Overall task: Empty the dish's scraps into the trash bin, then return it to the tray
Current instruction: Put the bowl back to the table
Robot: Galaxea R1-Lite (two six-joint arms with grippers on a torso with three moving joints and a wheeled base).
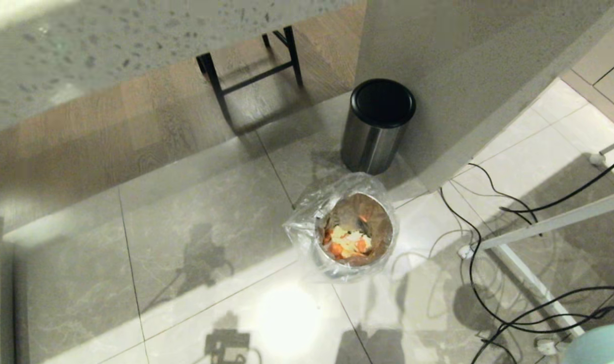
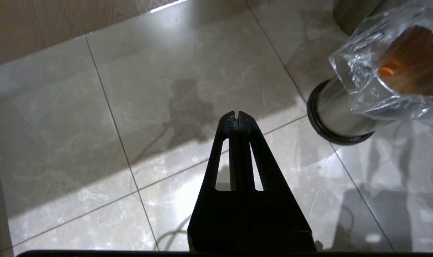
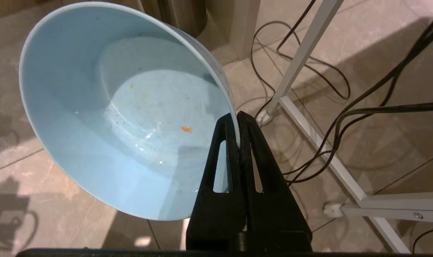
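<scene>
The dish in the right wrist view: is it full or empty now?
Nearly empty. The dish shows its bare blue inside with one small orange bit left; the scraps lie in the trash bin.

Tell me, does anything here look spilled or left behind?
Nothing spilled on the floor. One small orange bit clings inside the dish, held by the right gripper; the other scraps lie in the trash bin.

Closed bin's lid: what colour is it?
Black lid, on the steel bin; clearest in the head view.
</scene>
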